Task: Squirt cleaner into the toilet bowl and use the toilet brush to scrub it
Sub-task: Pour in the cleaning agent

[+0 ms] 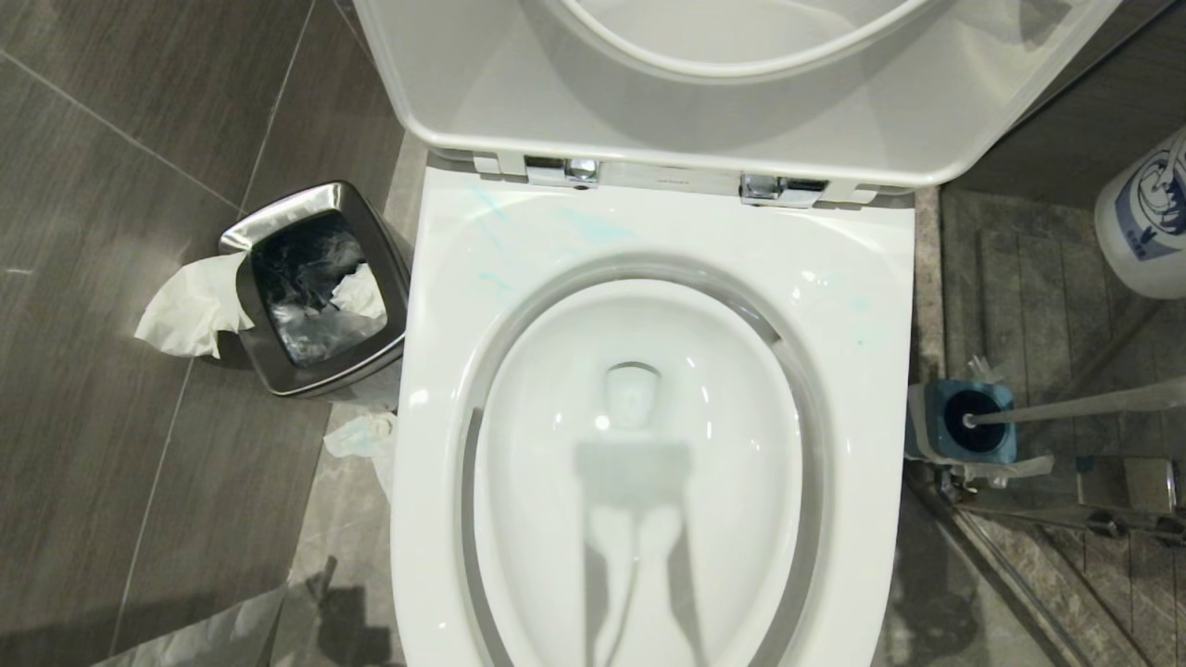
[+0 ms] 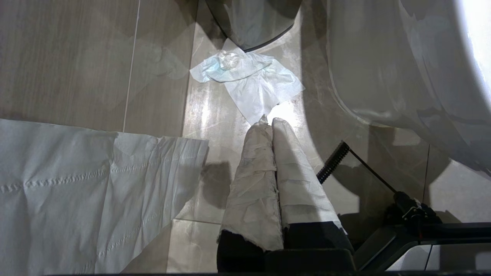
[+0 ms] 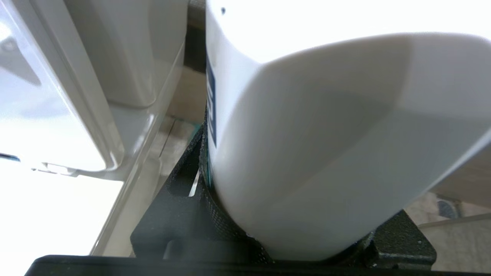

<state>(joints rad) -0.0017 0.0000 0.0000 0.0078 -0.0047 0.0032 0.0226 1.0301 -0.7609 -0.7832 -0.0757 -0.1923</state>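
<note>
Closest to me, my left gripper hangs low over the floor beside the toilet base, its paper-wrapped fingers pressed together with nothing between them; a wide sheet of tissue lies on the tiles on one side of it and a crumpled blue-tinged tissue lies on the floor just past the fingertips. In the head view neither gripper shows. The toilet bowl fills the middle of my view, seat and lid tipped up at the far edge, chrome hinges under them, and faint blue streaks on the rim's far left corner. To the bowl's left, the small steel bin stands on the floor with tissue draped over its near-left rim. To the bowl's right, the toilet brush sits head-down in its blue holder on the floor, handle slanting away to the right, untouched and apart from both grippers. Farther right, at the frame's edge, I see the white cleaner bottle with its blue label. My right gripper is clamped on that bottle near its bottom end, the black pads tight against its body, with the toilet's white lid and tank just beside it.
</note>
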